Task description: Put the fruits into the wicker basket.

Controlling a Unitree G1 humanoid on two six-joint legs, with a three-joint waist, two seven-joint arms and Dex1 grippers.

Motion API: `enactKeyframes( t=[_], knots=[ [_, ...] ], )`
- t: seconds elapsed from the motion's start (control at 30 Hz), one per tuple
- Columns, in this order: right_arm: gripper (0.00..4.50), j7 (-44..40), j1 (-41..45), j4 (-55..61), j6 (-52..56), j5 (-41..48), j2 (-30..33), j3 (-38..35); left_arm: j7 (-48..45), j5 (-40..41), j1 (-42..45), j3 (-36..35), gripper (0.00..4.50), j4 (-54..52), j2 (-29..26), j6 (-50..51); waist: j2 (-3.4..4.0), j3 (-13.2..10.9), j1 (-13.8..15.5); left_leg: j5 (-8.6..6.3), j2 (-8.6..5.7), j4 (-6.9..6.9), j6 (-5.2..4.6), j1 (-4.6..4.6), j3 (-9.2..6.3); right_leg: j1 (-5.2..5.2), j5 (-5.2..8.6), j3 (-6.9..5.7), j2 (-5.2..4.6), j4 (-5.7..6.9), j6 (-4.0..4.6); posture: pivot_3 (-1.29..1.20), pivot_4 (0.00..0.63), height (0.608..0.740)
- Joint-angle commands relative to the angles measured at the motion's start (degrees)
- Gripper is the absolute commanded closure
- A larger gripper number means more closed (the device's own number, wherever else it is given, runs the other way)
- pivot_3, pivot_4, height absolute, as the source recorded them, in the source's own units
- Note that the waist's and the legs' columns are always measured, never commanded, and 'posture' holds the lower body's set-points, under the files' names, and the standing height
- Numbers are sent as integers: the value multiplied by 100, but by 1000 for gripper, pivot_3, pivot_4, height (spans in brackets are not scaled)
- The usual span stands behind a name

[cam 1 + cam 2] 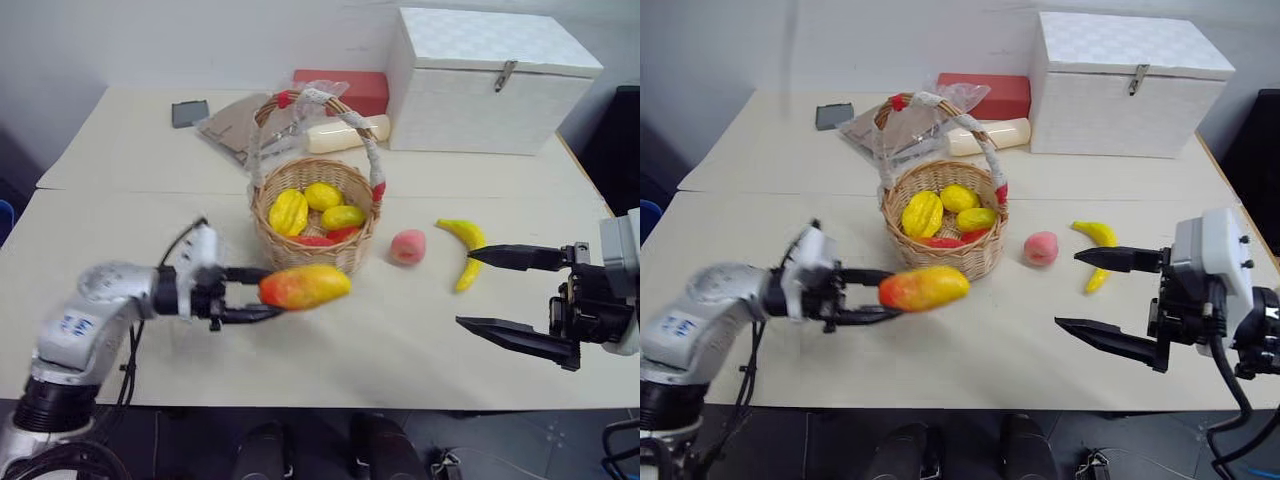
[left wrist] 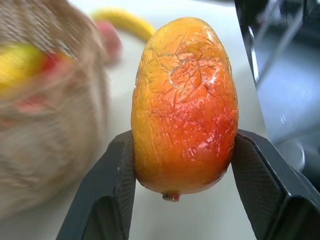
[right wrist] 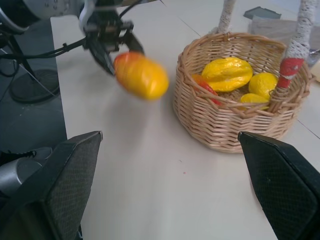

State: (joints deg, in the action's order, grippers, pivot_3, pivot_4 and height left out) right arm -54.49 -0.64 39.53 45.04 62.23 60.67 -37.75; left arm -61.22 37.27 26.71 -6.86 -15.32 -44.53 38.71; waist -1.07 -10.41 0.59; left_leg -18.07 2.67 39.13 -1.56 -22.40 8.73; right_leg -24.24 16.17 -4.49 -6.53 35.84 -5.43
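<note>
Gripping the mango (image 1: pixel 305 286) by its stem end, the left pincer (image 1: pixel 262 296) holds it clear of the worktop (image 1: pixel 400 330), just in front of the wicker basket (image 1: pixel 314 258). Yellow and red fruits already lie inside that basket. The peach (image 1: pixel 407 246) rests on the worktop just right of the basket, with the banana (image 1: pixel 464 246) near it, further right. The right pincer (image 1: pixel 495 290) hangs with its fingers spread wide, holding nothing, close to the banana.
</note>
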Motion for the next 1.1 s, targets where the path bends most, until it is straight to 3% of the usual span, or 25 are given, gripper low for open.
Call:
enactKeyframes(
  t=[0.03, 0.17, 0.33, 0.4, 0.57, 0.83, 0.97, 1.1],
  knots=[
    [0, 150, 179, 31, -85, 78, 32, 139, 674, -471, 1043, 168, 2095, 363, -64, 153, -4, 2, 48, 0, -3, 1, 0, 2, -1, 5, -2, -4, 2, -3, -3, 0, 150, 740],
    [0, 335, 326, 70, -126, 60, -50, 345, 1343, -1479, 1815, 1009, 2095, 752, 219, 35, -2, 3, 75, -4, -12, -3, -7, 13, 9, 20, -7, -20, 6, -21, -13, 0, 150, 740],
    [0, 735, 564, 61, -254, -191, -173, 648, 1422, -2236, 2026, 1693, 2095, 1067, 366, -231, -10, -1, 61, -4, -6, -2, -8, 2, 10, 17, -8, -35, 9, -26, -14, 0, 150, 740],
    [0, 847, 637, 1, -291, -267, -197, 701, 1385, -2270, 2006, 1679, 1385, 1142, 414, -300, -10, -1, 49, -4, -1, -2, -4, 3, 13, 14, -7, -37, 12, -28, -13, 0, 150, 740],
    [0, 1001, 685, -71, -323, -404, -252, 705, 1255, -1880, 1943, 1186, 43, 1081, 518, -140, -10, -2, 64, 1, 2, -1, -2, 3, 12, 11, -5, -38, 10, -19, -10, 0, 150, 740],
    [0, 1199, 44, -231, -271, -673, -423, 263, 590, 5, 1875, -270, 43, 346, 371, 694, -11, -2, 64, 1, 2, -1, -3, -2, 8, 11, -6, -42, 8, -21, -11, 0, 150, 740],
    [0, 1539, -278, -509, -21, -603, -698, 241, -444, 945, 1413, -776, 43, -74, -486, 1220, -11, -2, 24, 2, 3, -1, 0, 3, 10, 12, -5, -40, 11, -18, -12, 0, 150, 740],
    [0, 1850, -299, -756, -226, -1252, -993, 841, -1174, 1071, 916, -706, 43, -396, -1200, 1050, -10, -2, -63, 3, 2, -2, 8, 10, 12, 11, 0, -38, 12, -10, -7, 0, 150, 740]
  ],
)
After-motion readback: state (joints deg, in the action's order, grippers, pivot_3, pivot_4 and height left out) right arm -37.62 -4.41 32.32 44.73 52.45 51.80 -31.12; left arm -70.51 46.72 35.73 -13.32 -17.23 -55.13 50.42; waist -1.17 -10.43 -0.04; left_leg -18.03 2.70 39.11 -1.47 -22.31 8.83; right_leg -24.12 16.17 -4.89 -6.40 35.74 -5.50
